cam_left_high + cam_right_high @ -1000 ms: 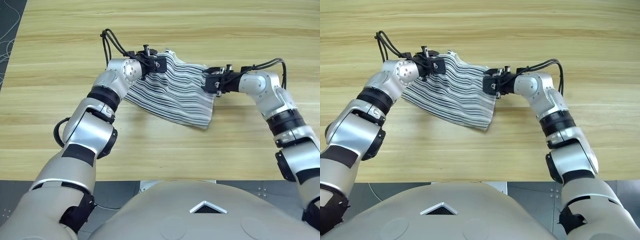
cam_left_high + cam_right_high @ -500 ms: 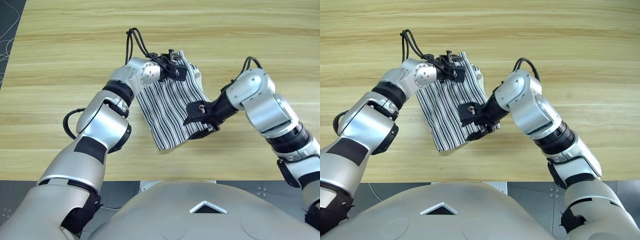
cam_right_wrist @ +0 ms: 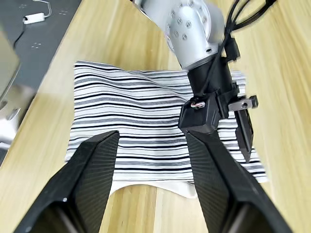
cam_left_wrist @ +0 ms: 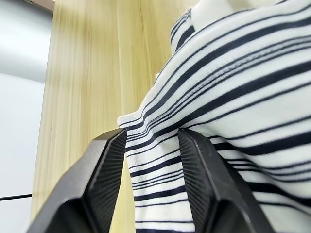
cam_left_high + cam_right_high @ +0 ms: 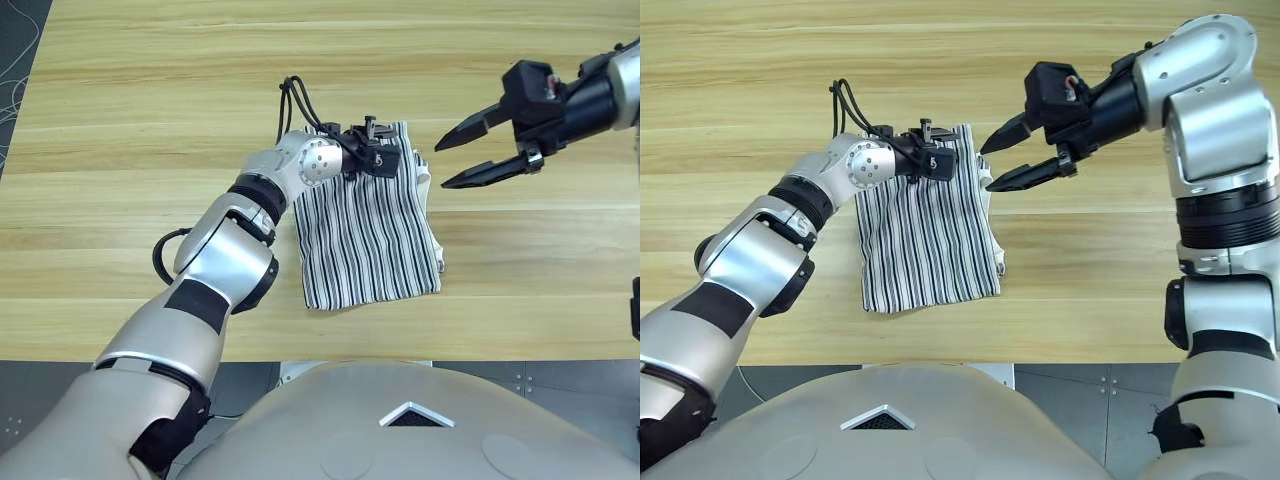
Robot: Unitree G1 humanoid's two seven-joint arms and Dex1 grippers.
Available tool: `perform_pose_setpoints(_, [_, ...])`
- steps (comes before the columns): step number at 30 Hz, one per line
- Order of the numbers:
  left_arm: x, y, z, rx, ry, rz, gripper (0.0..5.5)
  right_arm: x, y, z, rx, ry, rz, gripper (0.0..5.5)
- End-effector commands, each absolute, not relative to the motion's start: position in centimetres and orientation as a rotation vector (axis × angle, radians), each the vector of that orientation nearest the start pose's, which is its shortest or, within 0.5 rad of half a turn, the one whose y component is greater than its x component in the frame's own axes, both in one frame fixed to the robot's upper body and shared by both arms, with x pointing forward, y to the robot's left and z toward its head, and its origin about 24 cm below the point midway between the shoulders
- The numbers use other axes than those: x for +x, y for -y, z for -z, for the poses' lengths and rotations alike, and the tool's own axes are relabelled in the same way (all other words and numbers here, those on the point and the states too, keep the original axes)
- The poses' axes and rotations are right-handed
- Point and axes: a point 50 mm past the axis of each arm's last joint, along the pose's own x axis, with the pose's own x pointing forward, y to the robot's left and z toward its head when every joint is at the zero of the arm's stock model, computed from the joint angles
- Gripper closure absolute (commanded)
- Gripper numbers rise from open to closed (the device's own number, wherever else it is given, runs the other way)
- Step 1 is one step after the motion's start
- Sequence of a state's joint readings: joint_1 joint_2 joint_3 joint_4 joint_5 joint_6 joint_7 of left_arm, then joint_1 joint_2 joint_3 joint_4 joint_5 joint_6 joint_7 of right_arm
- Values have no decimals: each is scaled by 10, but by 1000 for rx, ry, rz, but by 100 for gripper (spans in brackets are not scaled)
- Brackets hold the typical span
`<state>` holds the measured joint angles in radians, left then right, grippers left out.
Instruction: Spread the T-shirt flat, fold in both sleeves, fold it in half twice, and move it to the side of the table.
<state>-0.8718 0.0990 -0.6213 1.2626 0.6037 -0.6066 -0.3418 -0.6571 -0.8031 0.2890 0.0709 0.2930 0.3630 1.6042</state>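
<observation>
Right hand (image 5: 441, 167) now released and lifted clear, fingers wide, left hand (image 5: 388, 160) pinching folded striped T-shirt (image 5: 370, 235) edge on worktop (image 5: 150, 100)

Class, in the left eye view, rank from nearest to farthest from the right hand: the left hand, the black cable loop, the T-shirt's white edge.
From the right hand, raised at the right:
1. White edge of the T-shirt, just left of it.
2. Left hand, on the shirt's far edge.
3. Black cable loop, farther left, by the left wrist.
</observation>
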Motion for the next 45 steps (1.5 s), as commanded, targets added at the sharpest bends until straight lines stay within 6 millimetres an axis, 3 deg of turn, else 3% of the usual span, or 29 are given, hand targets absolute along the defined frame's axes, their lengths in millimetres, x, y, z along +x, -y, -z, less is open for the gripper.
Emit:
perform_pose_setpoints(1, [309,-36,2,1128,-12,1308,351,293,194,-180,-551,-356,-1641,295])
perform_pose_setpoints(4, [308,-34,3,1110,-16,1314,351,301,196,-176,-540,-338,-1624,295])
perform_pose_setpoints(7, [316,-45,-2,1132,-20,1262,351,303,195,-172,-532,-319,-1628,295])
perform_pose_setpoints(10, [325,-53,-16,1150,43,1231,351,303,196,-166,-511,-301,-1635,295])
perform_pose_setpoints(15, [333,-45,-57,1180,254,1263,351,307,198,-160,-474,-287,-1622,295])
perform_pose_setpoints(20, [333,-48,-74,1215,315,1274,351,306,201,-159,-444,-267,-1618,295])
perform_pose_setpoints(24, [334,-56,-93,1133,376,1238,351,302,201,-153,-439,-188,-1617,295])
perform_pose_setpoints(26, [333,-75,-102,1061,419,1199,351,302,199,-139,-466,-144,-1553,295])
perform_pose_setpoints(30, [327,-146,-95,1074,315,1091,351,285,196,-84,-666,-108,-1383,295])
perform_pose_setpoints(33, [300,-202,-85,1198,283,1050,351,258,202,-57,-921,-22,-1373,295])
perform_pose_setpoints(36, [262,-235,-69,1343,237,1145,351,239,213,-46,-1171,90,-1411,295])
perform_pose_setpoints(38, [243,-250,-71,1356,241,1171,351,236,219,-52,-1252,177,-1426,295])
perform_pose_setpoints(41, [224,-256,-74,1355,268,1223,351,233,228,-59,-1350,251,-1462,295])
perform_pose_setpoints(45, [203,-256,-56,1368,233,1350,351,229,231,-61,-1491,328,-1554,295])
